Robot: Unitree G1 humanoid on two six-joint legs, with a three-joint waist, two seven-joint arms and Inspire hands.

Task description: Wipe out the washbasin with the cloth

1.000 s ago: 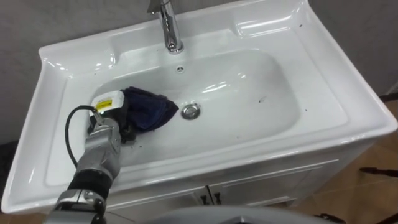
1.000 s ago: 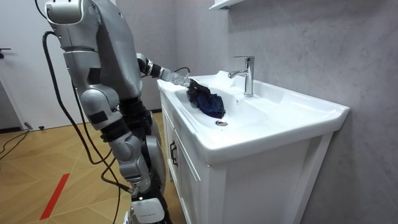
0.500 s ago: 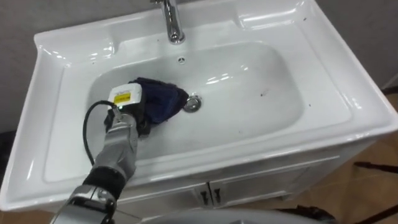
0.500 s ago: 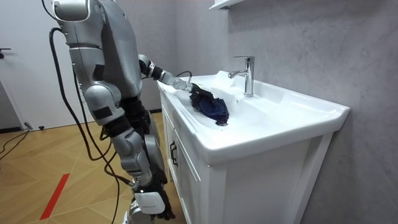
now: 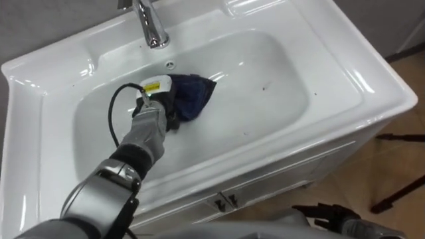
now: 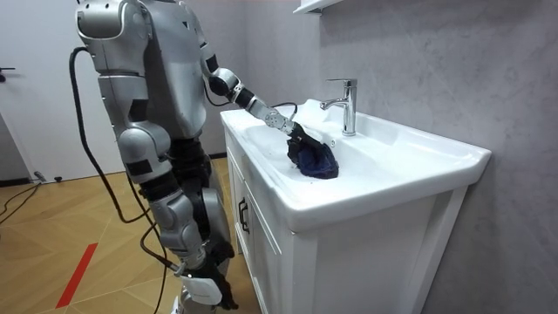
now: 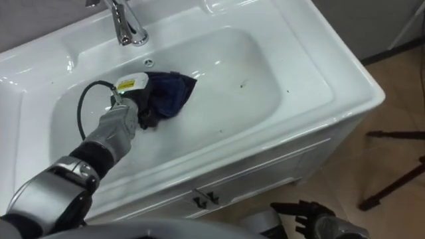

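The white basin [image 5: 265,113] lies below me, its chrome tap [image 5: 149,26] at the back rim. A dark blue cloth [image 5: 194,96] rests bunched on the bowl's floor just in front of the overflow hole, covering the drain. My left hand [image 5: 151,126] reaches in from the lower left, its fingers curled into the cloth's left side. In the room view I stand at the basin's front, leaning my left arm over it, with the cloth [image 6: 312,157] under the left hand [image 6: 283,122]. My right hand [image 7: 302,214] hangs low by the cabinet front, fingers relaxed.
A few small dark specks [image 5: 265,85] dot the bowl to the right of the cloth. Under the basin is a white cabinet with two door handles [image 5: 222,201]. Dark stand legs [image 5: 398,192] lie on the wooden floor at the right. A grey wall backs the tap.
My left hand has slid the cloth rightward from the bowl's left part over the drain. I have leaned further toward the basin, and the eye views have shifted with me.
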